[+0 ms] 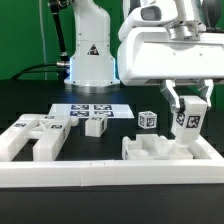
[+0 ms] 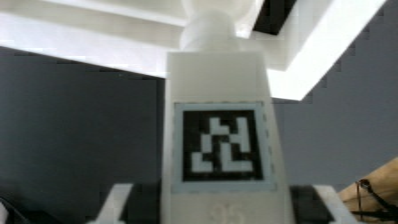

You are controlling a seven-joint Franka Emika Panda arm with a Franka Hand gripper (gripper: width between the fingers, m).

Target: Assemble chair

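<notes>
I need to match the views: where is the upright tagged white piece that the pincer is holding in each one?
Exterior view: the upright white piece is on that view's right, clamped in the pincer, just over a low white chair part.
Wrist view: the piece fills the centre of the picture.
Shared landmark: the black-and-white tag on the piece's face.

Black tabletop (image 1: pixel 20 100), dark green backdrop (image 1: pixel 20 25) behind it
</notes>
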